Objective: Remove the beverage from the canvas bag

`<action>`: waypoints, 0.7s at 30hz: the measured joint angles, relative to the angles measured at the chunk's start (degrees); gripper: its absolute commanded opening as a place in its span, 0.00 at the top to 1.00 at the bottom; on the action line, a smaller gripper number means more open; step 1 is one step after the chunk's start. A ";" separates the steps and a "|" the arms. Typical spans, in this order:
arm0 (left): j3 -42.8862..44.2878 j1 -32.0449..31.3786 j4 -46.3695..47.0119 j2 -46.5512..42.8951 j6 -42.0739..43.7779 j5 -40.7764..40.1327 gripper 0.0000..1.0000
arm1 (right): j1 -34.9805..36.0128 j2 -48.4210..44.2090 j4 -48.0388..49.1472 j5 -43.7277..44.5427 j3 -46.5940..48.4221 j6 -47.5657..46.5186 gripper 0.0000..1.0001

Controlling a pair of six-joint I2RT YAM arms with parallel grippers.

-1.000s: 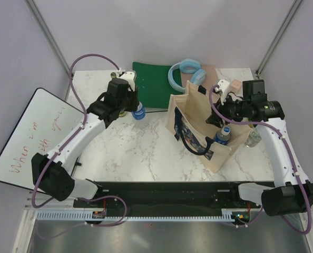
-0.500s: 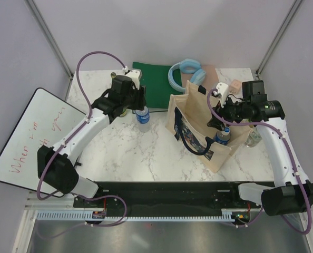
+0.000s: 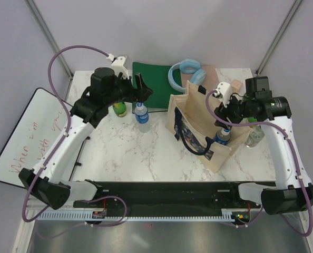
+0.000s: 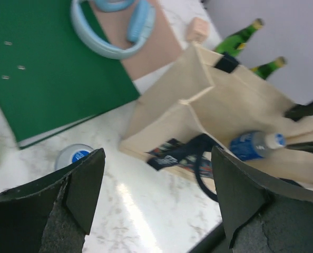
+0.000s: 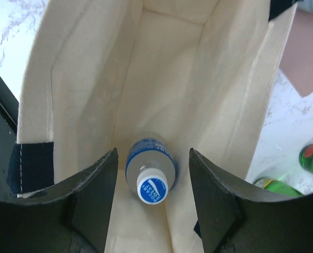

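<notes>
Well, the soft beige canvas bag (image 3: 178, 110) stands boxy and open on the shiny marble bench (image 3: 125, 150). The right wrist view looks straight down into it. There a round clear bottle (image 5: 150, 176) with a blue label sits at the bottom. The right tool (image 5: 152, 155) hangs over it, part open, gripping nothing. The left tool (image 3: 141, 86) is spread wide and empty above a second bottle (image 3: 142, 117) standing on the bench.

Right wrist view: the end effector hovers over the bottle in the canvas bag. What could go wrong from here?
The right end effector is open above the bottle, which sits close to the soft walls of the canvas bag. A finger might pinch fabric and drag the bag along. A dragged or tipped bag could knock over the green bottles standing right beside it.
</notes>
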 measured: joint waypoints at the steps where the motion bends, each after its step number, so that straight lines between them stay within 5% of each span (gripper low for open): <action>1: 0.26 -0.04 0.04 -0.52 -2.10 2.29 0.13 | 0.00 0.00 -0.92 0.70 0.04 -0.28 0.37; 8: 0.68 -4.09 -0.13 0.35 -11.34 11.98 0.13 | 0.00 0.04 -4.74 5.46 -0.31 -0.72 0.38; 21: 0.68 -7.69 -0.26 3.19 -13.92 14.73 0.13 | 1.14 1.81 -4.76 13.33 -4.76 2.58 0.39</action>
